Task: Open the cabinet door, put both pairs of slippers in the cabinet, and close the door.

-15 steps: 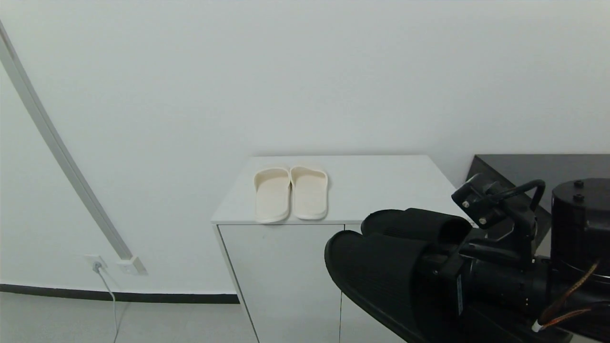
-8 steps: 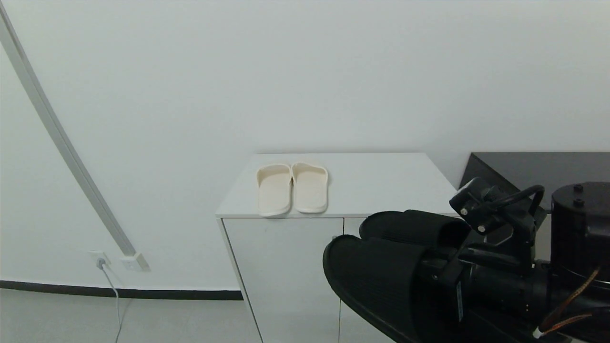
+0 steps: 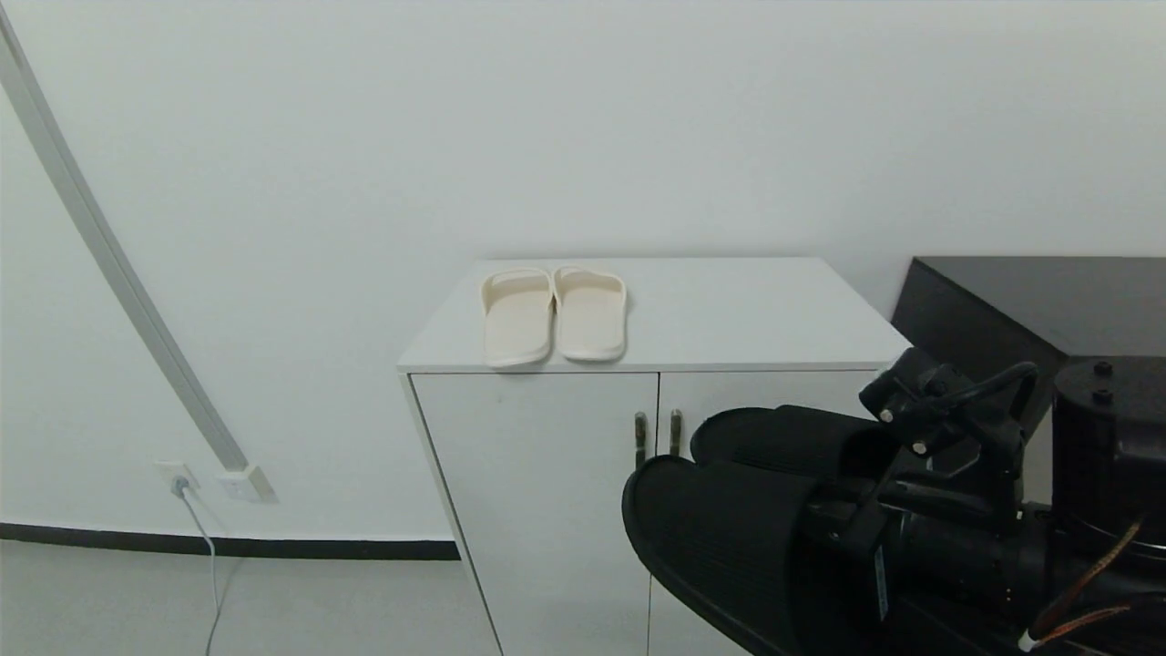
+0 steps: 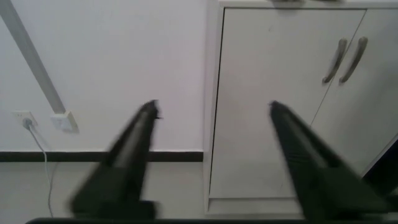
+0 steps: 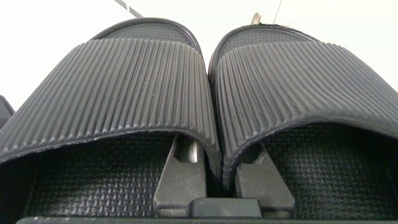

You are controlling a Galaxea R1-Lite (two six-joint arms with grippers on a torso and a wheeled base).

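Clenched in the right tool (image 5: 221, 182): the pair of black slippers (image 5: 205, 81), one prong tucked under each ribbed strap, the two inner walls pinched together between the prongs, carried in the air on the right, before the right door (image 3: 756, 392). Released, the left tool (image 4: 211, 109), prongs spread wide with nothing between them, aimed at the left door (image 4: 273, 93) and apart from it. Beyond both, a white two-door cabinet (image 3: 537, 474), shut, with bar handles side by side at the middle seam. On the cabinet top (image 3: 747, 310), toward its front left, the cream slippers (image 3: 554, 314), lying side by side. Judged as the opening step, not yet begun, with the first pair already in hand. Next move: hooking or pinching the left handle (image 3: 640, 439) with the free left tool and swinging that door outward, while keeping the black slippers out of its arc. No brand or readable writing anywhere; just a small pale label (image 3: 879, 569) on the right arm, possibly printed but too small to make out.
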